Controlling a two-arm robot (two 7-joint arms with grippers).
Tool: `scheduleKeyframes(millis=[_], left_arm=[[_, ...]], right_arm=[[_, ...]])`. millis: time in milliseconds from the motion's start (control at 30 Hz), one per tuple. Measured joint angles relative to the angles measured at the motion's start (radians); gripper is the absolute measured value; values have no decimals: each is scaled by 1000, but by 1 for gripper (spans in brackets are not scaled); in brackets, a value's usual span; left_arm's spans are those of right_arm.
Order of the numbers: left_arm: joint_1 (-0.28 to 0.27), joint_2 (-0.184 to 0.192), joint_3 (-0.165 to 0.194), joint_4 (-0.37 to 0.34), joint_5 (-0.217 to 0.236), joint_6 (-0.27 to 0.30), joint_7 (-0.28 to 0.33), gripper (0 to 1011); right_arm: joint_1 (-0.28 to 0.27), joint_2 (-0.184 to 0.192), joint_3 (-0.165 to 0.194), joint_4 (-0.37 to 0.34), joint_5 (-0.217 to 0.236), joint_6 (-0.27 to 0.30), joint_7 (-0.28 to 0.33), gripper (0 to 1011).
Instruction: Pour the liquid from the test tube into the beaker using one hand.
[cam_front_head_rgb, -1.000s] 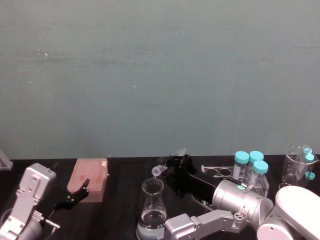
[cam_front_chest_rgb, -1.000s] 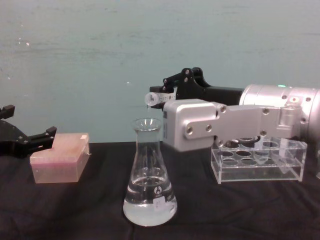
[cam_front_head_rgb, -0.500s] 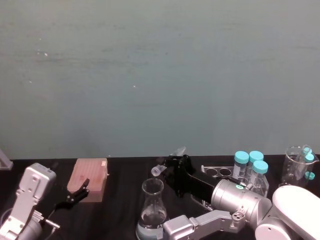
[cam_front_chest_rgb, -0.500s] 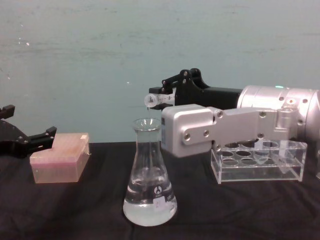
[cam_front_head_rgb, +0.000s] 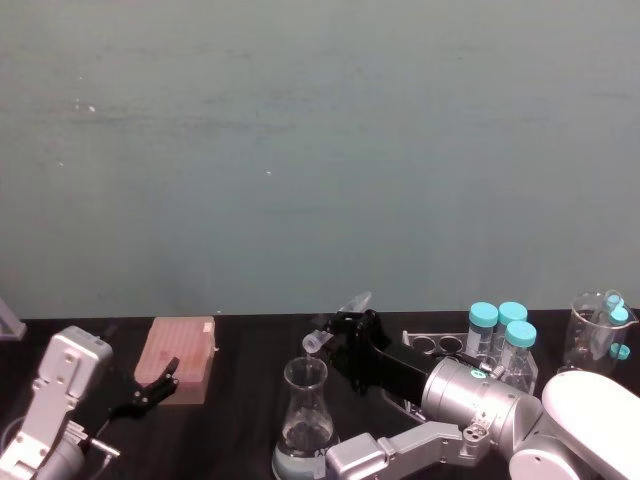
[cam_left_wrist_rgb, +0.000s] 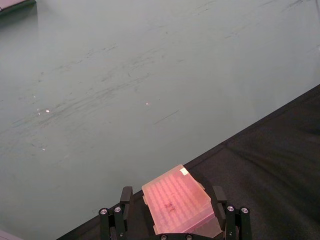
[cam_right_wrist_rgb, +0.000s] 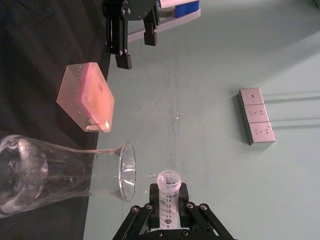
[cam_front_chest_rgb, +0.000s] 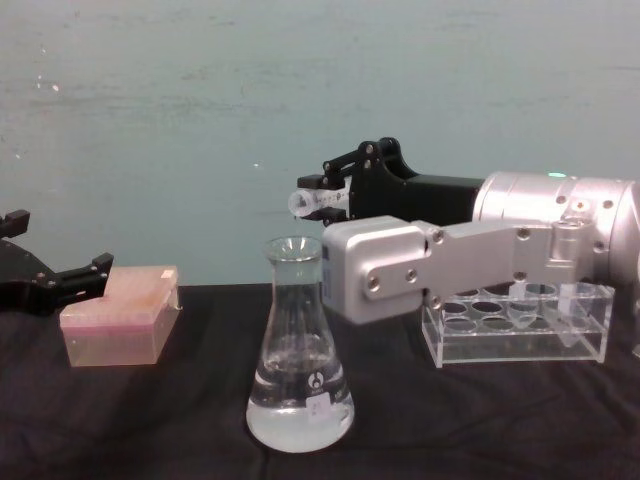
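Black table (cam_front_chest_rgb: 150, 420): right gripper (cam_front_chest_rgb: 335, 190) clasps test tube (cam_right_wrist_rgb: 167, 189), marks 13, 14, over beaker (cam_front_chest_rgb: 300, 350); left gripper (cam_front_head_rgb: 152, 388) spread.

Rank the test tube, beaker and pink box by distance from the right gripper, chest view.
1. Test tube, clamped in the right gripper.
2. Beaker, just below the tube's mouth.
3. Pink box, far on the robot's left, near the left gripper.

Head camera's high, looking forward and down across the black desk (cam_front_head_rgb: 240, 400); chest camera's low and close, side-on to the conical flask (cam_front_chest_rgb: 298, 380), and both catch the pink box (cam_front_chest_rgb: 118, 318) and tube rack (cam_front_chest_rgb: 515, 325). The left wrist camera peers past the left end effector (cam_left_wrist_rgb: 172, 192) at that box, the right past the right end effector (cam_right_wrist_rgb: 167, 200) at the flask's mouth.
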Motion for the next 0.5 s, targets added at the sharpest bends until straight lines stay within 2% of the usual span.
scheduleKeyframes(millis=[500], left_arm=[[0, 0, 0, 0, 0, 0, 0, 1000]], right_arm=[[2, 10, -10, -4, -21, 5, -18, 204]])
